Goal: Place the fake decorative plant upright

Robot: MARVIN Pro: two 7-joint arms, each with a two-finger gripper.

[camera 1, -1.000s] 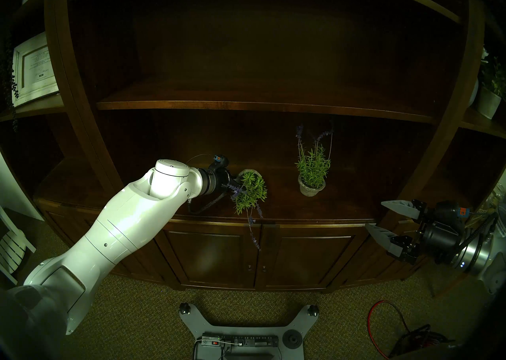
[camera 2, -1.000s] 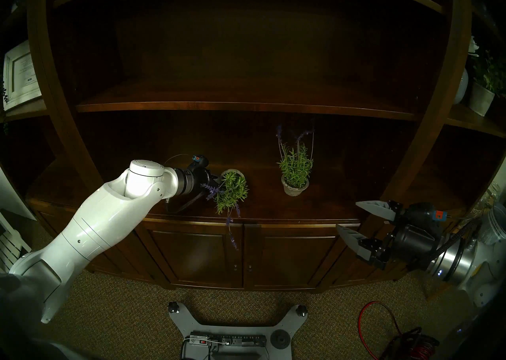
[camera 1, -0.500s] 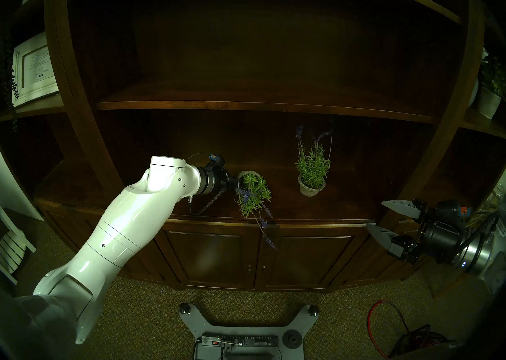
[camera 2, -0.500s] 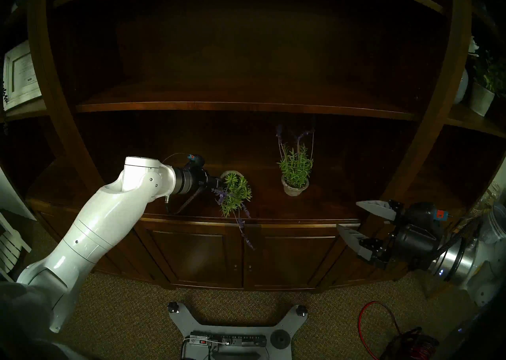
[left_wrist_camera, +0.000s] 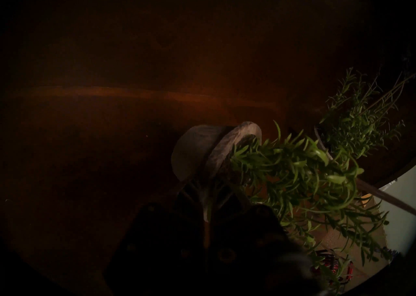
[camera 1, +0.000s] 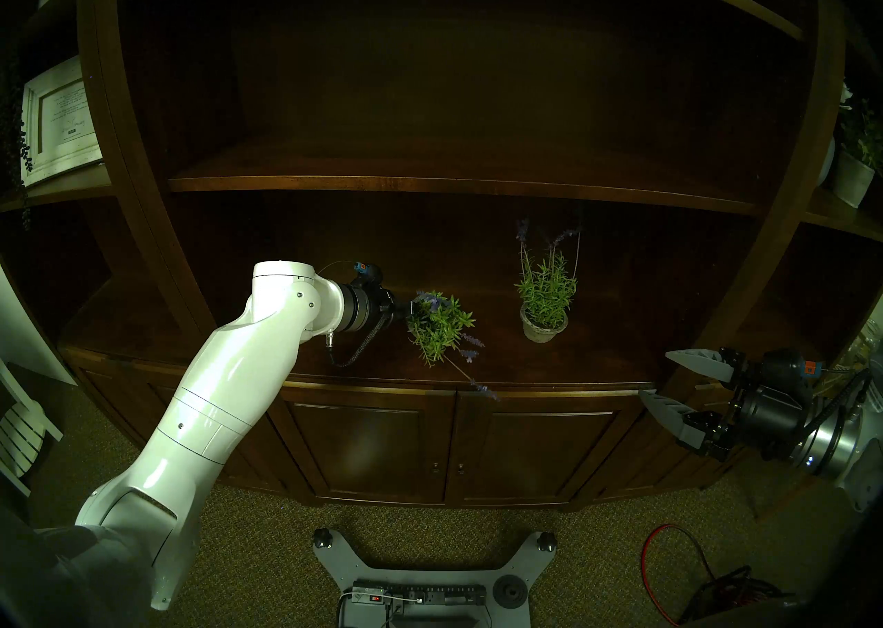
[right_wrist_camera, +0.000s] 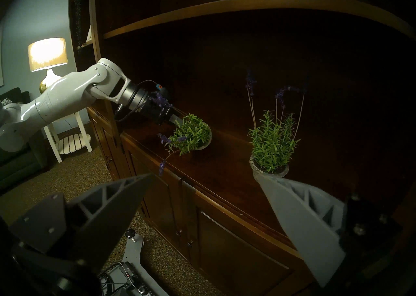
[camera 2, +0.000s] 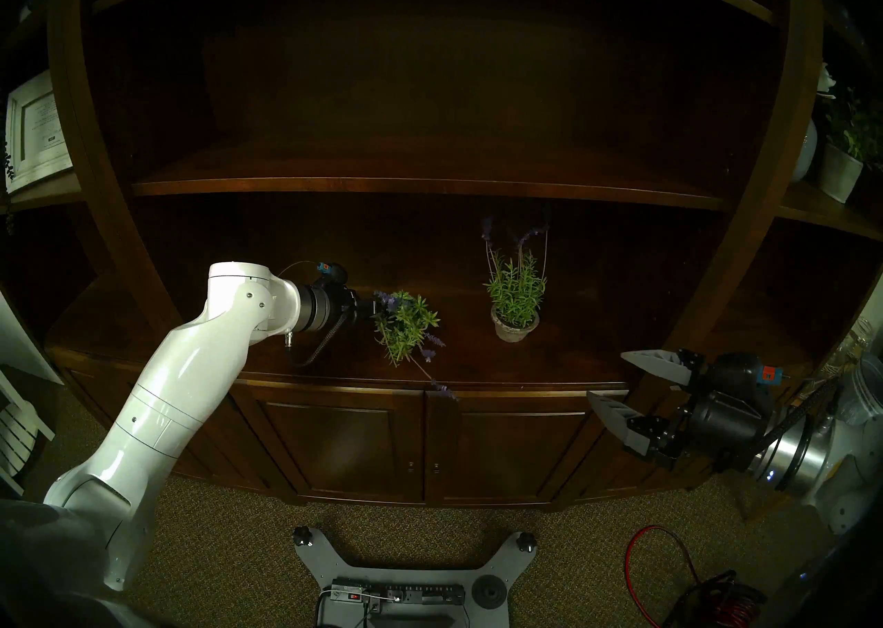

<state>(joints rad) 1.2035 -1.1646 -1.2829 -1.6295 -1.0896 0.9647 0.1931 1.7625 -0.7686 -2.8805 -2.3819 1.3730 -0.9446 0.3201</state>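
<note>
Left tool [left_wrist_camera: 206,201] clamping tipped lavender pot's [left_wrist_camera: 202,151] rim; rolling slowly toward twelve o'clock, sparing stems [camera 1: 470,376]. Right tool [camera 1: 662,376] gaping, idling.

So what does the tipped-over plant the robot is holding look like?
The tipped plant is a fake lavender: bushy green needle leaves, thin stems with purple flower tips, in a small round grey pot that looks like stone. It leans over the wooden shelf, one long stem reaching past the front edge. The left gripper is shut on its pot rim.
</note>
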